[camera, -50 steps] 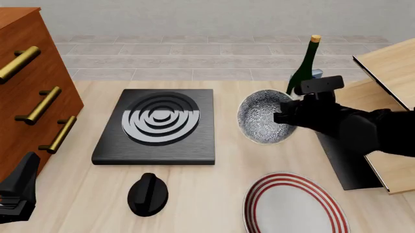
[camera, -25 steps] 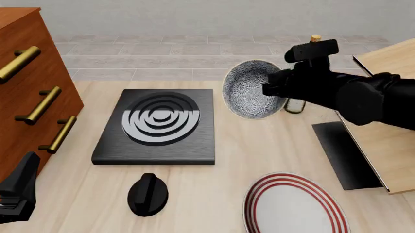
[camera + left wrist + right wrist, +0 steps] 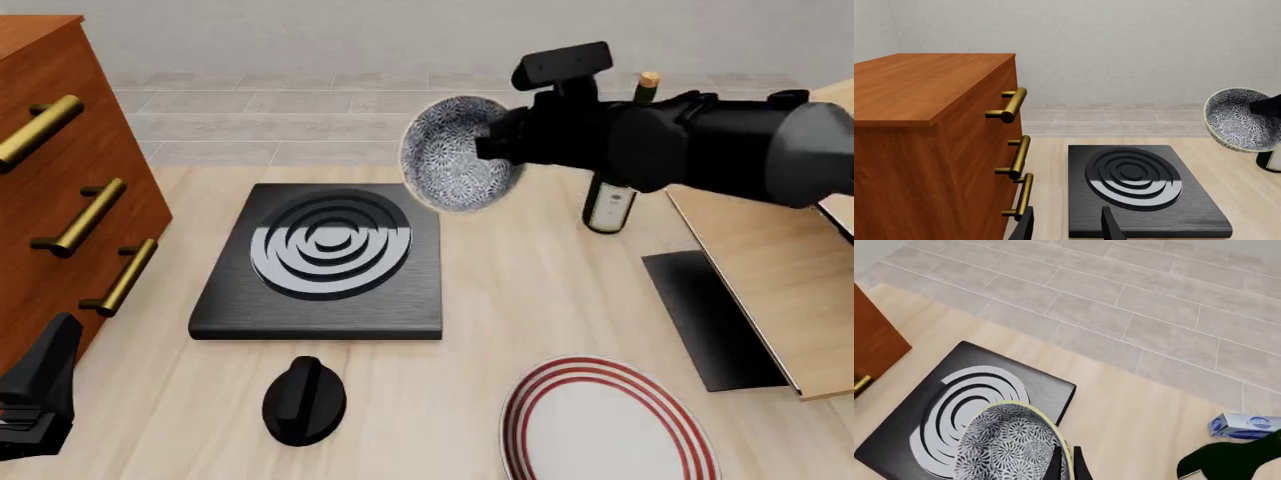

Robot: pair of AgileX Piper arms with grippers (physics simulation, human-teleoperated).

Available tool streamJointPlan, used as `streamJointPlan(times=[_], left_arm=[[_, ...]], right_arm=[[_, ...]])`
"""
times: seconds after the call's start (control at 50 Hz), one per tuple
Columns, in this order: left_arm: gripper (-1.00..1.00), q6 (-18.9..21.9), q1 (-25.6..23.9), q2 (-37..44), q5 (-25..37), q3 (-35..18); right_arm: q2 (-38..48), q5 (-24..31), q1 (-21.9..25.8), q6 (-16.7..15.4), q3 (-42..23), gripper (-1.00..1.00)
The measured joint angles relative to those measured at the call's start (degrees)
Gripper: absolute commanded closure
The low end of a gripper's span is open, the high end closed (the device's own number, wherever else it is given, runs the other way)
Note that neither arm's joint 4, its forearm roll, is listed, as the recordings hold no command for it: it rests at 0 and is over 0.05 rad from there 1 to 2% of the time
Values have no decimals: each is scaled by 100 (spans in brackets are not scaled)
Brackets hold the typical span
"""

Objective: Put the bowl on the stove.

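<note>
The speckled blue-grey bowl hangs tilted in the air, held by its rim in my right gripper, above the far right corner of the stove. It also shows in the left wrist view and the right wrist view. The black stove with silver burner rings lies flat on the table, left of centre; it shows in the left wrist view and the right wrist view too. My left gripper rests low at the near left, its fingers apart and empty.
A wooden drawer cabinet with brass handles stands at the left. A black knob and a red-striped plate lie near the front. A green bottle stands behind my right arm. A wooden board lies at the right.
My right gripper has carried the bowl up and to the left, from beside the bottle to above the stove's far right corner. The left arm has not moved.
</note>
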Motion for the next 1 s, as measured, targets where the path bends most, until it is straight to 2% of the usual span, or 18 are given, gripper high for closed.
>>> streamJointPlan(times=[0.12, 0.36, 0.5, 1.0], left_arm=[[-100, 0, 0, 0, 0, 0], [-100, 0, 0, 0, 0, 0], [-100, 0, 0, 0, 0, 0], [-100, 0, 0, 0, 0, 0]], right_arm=[[378, 142, 146, 100, -464, 100], [1148, 404, 425, 664, -1360, 100], [1579, 606, 523, 863, -1890, 100], [2770, 1129, 856, 1104, -3315, 100]])
